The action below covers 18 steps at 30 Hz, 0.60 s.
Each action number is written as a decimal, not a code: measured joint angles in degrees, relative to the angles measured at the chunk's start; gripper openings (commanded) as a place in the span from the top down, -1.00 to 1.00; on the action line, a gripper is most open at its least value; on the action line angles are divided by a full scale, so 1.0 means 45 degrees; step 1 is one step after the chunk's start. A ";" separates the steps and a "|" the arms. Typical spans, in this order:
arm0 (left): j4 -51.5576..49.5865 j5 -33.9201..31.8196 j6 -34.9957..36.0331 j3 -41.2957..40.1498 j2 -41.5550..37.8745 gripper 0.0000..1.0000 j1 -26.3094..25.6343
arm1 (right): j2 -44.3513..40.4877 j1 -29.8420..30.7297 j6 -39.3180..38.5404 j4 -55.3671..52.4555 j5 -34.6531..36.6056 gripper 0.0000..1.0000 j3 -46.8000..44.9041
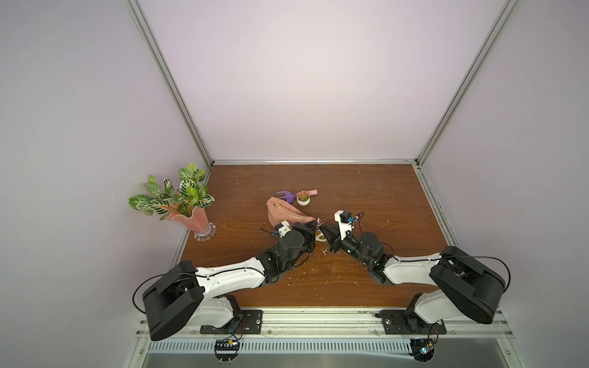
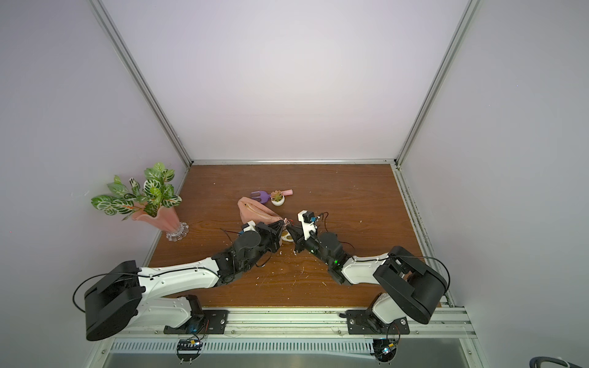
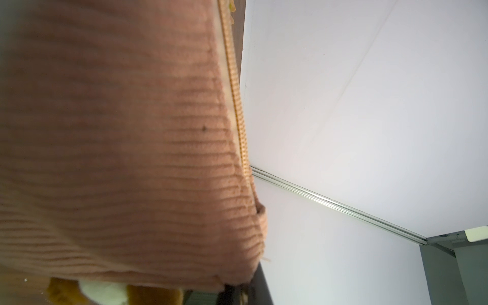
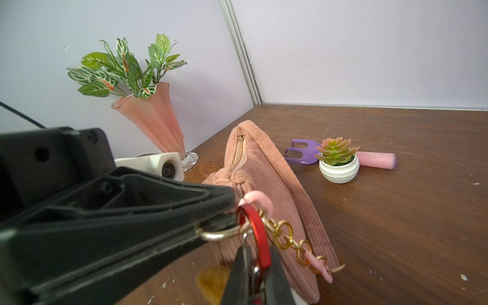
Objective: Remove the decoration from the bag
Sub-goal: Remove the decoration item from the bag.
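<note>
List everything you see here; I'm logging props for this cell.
bag: one, salmon pink, mid-table
decoration: one, cream-brown, below gripper tips
red clip: one, red, bag's end
gold chain: one, gold, beside the clip
vase with leaves: one, pink and green, left wall
potted succulent: one, green, white pot, behind bag
rake: one, purple, pink handle, behind succulent
table: one, brown, underneath
left gripper: one, black, shut on bag
right gripper: one, black, shut on red clip

Salmon-pink corduroy bag (image 1: 282, 212), zipper closed along curved top, lying mid-table (image 1: 366, 197), near end raised. Red clip (image 4: 260, 237) and gold chain (image 4: 280, 232) at that end. Small cream-and-brown plush decoration (image 1: 320, 237) low, just below that end.
</note>
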 measured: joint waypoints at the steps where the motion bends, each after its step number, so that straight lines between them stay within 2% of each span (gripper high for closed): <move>1: 0.0000 0.0015 0.0000 0.0000 0.0000 1.00 0.0000 | -0.0010 -0.0034 0.0044 -0.0005 -0.0107 1.00 0.0000; 9: -0.0413 -0.0316 0.0228 0.0253 0.0146 1.00 0.0010 | 0.0005 -0.0359 0.0078 -0.0826 -0.0967 1.00 0.0520; 18: -0.2885 -0.1088 0.2288 0.1370 0.0155 1.00 0.0044 | 0.0010 -0.0510 -0.0894 -0.2686 -0.1370 1.00 0.1341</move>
